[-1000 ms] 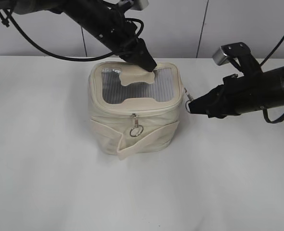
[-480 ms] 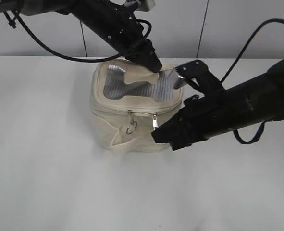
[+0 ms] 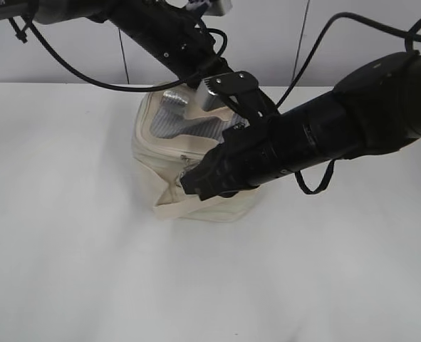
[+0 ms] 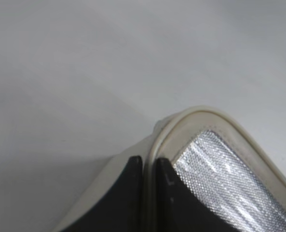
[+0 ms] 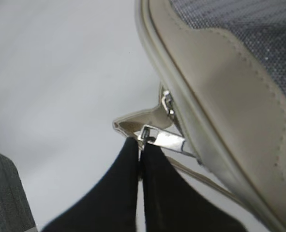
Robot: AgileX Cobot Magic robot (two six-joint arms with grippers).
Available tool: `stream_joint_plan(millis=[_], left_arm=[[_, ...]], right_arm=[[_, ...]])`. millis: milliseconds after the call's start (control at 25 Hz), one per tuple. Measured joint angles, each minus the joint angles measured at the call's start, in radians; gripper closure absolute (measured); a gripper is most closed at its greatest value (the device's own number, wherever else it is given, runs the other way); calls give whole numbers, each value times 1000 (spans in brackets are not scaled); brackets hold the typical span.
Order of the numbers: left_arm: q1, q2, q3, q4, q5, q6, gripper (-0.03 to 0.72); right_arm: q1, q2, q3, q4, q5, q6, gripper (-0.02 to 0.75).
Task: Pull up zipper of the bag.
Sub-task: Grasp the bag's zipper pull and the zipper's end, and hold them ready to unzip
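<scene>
The cream bag (image 3: 153, 153) stands on the white table, its lid with the grey ribbed panel (image 3: 185, 128) tilted toward the camera. My left gripper (image 3: 214, 71) is shut on the lid's rear rim; in the left wrist view the rim piping (image 4: 181, 123) runs between its closed fingers (image 4: 133, 193). My right gripper (image 3: 189, 187) is at the bag's front, shut on a silver zipper pull (image 5: 164, 140) at the tips of its closed fingers (image 5: 123, 193). A second silver slider (image 5: 168, 102) sits on the zip track just above. The right arm hides much of the bag's front.
The wide cream strap (image 3: 174, 205) hangs loose at the bag's front base. The white table (image 3: 68, 249) spreads around the bag, with a pale wall behind. The right arm (image 3: 324, 132) crosses from the right over the bag's right side.
My right gripper has swept left along the bag's front, from its right side to the front left, carrying a zipper pull. The bag has tilted and shifted. My left gripper has stayed on the rear rim.
</scene>
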Motion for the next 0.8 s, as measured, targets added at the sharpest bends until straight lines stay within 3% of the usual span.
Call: stream_joint_plan(millis=[200, 520, 640, 800], left_arm=[[0, 0, 0, 3, -4, -17, 649], [0, 0, 0, 2, -21, -90, 649], [0, 0, 0, 2, -27, -106, 649], [0, 0, 0, 2, -34, -115, 649]], right_arm=[[5, 3, -12, -53, 3, 89, 729], [5, -5, -24, -570, 21, 574, 729], [8, -6, -28, -607, 17, 630, 729], [32, -6, -38, -547, -38, 604, 729]])
